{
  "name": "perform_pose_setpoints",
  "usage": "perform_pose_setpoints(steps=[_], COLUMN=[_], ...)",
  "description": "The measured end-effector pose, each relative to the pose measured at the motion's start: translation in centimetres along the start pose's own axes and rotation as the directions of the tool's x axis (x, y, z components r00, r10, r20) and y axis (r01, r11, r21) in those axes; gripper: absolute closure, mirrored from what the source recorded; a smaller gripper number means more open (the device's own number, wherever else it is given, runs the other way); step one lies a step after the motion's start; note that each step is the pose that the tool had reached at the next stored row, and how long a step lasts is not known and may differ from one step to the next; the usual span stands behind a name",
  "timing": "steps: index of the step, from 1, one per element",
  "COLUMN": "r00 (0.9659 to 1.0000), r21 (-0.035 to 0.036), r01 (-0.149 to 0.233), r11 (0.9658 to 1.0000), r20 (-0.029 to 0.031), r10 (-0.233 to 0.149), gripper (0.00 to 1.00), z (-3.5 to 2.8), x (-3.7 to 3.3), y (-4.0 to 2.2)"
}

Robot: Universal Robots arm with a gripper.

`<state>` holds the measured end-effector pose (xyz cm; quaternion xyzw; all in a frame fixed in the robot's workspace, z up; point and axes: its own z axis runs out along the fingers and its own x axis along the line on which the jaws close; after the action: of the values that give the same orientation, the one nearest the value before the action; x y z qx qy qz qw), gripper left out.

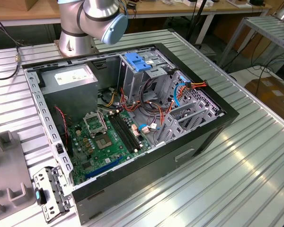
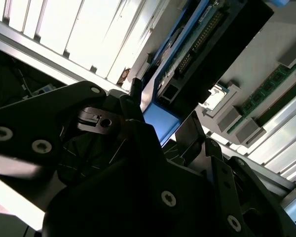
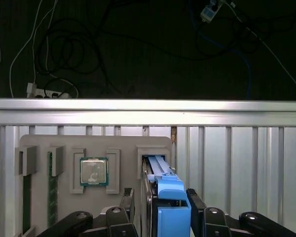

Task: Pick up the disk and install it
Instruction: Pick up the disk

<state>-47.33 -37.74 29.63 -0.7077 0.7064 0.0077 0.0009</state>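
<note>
The disk (image 3: 168,205) stands on edge in a slot of the grey parts tray (image 3: 64,143), its bright blue carrier rail facing the camera; in the second wrist view the disk (image 2: 160,123) shows the blue rail and a dark connector edge. My gripper (image 3: 160,200) straddles it, one black finger (image 3: 128,197) on each side. A narrow gap shows between that finger and the disk's edge, so the jaws are open. In the second wrist view my gripper (image 2: 163,116) sits around the blue rail too.
The tray also holds a processor (image 3: 93,172) and memory sticks (image 3: 52,187). The open computer case (image 1: 199,142) lies on the slatted table, with a blue-topped drive cage (image 1: 137,61), motherboard (image 1: 109,137) and loose cables inside. The arm's base (image 1: 75,38) stands behind the case.
</note>
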Motion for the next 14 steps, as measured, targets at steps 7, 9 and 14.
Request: perform_pose_setpoints(steps=[7, 9, 14], r00=[1.0, 1.0, 1.0], r21=[-0.0001, -0.0001, -0.0002], r01=[0.0, 0.0, 0.0], r11=[1.0, 1.0, 1.0], r20=[-0.0001, -0.0001, -0.0001], r10=[0.0, 0.0, 0.0], gripper=[0.46, 0.47, 0.56], z=[0.05, 0.05, 0.07], x=[0.0, 0.0, 0.0], y=[0.0, 0.0, 0.0])
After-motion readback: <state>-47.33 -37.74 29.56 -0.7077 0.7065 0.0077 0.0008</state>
